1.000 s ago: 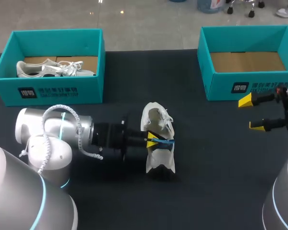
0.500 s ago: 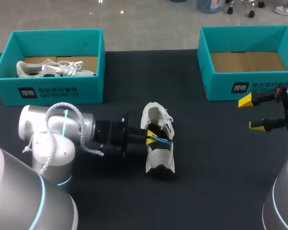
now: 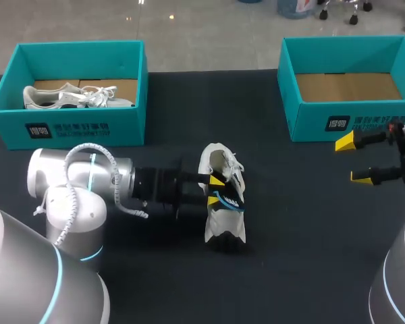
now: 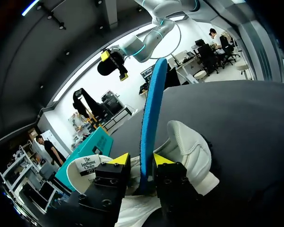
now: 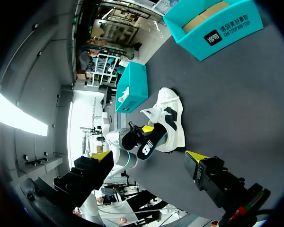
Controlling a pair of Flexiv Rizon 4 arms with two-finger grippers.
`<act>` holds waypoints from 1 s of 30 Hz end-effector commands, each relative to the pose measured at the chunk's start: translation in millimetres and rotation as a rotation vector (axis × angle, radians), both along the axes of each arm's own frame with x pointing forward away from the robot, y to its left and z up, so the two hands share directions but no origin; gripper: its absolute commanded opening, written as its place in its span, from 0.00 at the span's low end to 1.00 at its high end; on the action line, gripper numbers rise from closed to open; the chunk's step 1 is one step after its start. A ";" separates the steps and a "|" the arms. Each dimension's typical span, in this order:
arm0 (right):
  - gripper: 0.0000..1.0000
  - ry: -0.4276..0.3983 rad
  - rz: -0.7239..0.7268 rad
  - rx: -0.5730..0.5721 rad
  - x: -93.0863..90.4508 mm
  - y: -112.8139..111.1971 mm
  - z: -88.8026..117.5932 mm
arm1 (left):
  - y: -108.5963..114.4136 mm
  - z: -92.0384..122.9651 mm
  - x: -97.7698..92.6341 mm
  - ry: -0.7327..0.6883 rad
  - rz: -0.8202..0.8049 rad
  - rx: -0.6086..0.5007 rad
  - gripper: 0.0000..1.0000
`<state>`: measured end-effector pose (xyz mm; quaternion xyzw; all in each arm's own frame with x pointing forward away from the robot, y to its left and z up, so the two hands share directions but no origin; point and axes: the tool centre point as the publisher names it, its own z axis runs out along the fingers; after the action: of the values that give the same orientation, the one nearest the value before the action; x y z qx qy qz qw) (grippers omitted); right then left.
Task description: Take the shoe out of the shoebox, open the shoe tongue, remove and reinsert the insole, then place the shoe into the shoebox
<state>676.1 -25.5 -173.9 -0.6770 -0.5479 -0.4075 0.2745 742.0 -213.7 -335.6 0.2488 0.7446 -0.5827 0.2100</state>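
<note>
A white shoe (image 3: 224,226) (image 4: 189,146) (image 5: 170,118) lies on the dark table's middle, its opening turned toward my left arm. A blue insole (image 3: 231,198) (image 4: 150,109) sticks out of the shoe. My left gripper (image 3: 214,190) (image 4: 140,159) is at the shoe's opening, its yellow tips on either side of the insole. The fingers stand a little apart, and a gap shows between one finger and the insole, so the gripper is open. My right gripper (image 3: 354,159) (image 5: 149,158) hangs wide open and empty at the table's right side, far from the shoe.
A teal shoebox (image 3: 74,128) at the back left holds another white shoe (image 3: 74,96). A second teal shoebox (image 3: 337,121) (image 5: 213,33) at the back right shows only its cardboard floor. Bare dark table lies between the shoe and my right gripper.
My left gripper's fingers have spread apart from their tight pinch on the blue insole, and the arm has edged slightly toward the shoe. The right arm has not moved.
</note>
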 end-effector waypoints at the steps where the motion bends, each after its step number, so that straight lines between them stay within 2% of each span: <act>1: 1.00 0.001 -0.003 -0.003 -1.5 0.6 0.0 | 6.8 5.5 -8.9 -0.001 -0.008 0.004 0.20; 2: 1.00 0.001 -0.003 -0.003 -1.5 0.6 0.0 | 6.0 5.5 -9.8 -0.001 -0.013 0.002 0.18; 3: 1.00 0.001 -0.003 -0.003 -1.5 0.6 0.0 | 5.0 4.9 -10.4 0.001 -0.015 0.003 0.11; 6: 1.00 0.001 -0.003 -0.003 -1.5 0.6 0.0 | 2.3 1.2 -9.4 0.002 -0.021 0.015 0.00; 16: 1.00 0.001 -0.003 -0.003 -1.5 0.6 0.0 | -0.7 -16.6 13.7 -0.018 0.004 0.059 0.00; 21: 1.00 0.001 -0.003 -0.003 -1.5 0.6 0.0 | 2.3 -11.2 12.7 -0.006 0.020 0.036 0.00; 22: 1.00 0.001 -0.003 -0.003 -1.5 0.6 0.0 | 3.3 -8.6 10.8 -0.007 0.020 0.035 0.16; 23: 1.00 0.001 -0.003 -0.003 -1.5 0.6 0.0 | 4.2 -5.9 8.8 -0.012 0.017 0.030 0.25; 25: 1.00 0.001 -0.003 -0.003 -1.5 0.6 0.0 | 5.9 0.3 4.1 -0.015 0.012 0.019 0.29; 30: 1.00 0.001 -0.003 -0.003 -1.5 0.6 0.0 | 5.6 10.3 -6.0 -0.019 -0.007 -0.001 0.22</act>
<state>676.1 -25.5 -173.9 -0.6770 -0.5479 -0.4075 0.2745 743.4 -215.1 -329.7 0.2573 0.7407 -0.5825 0.2141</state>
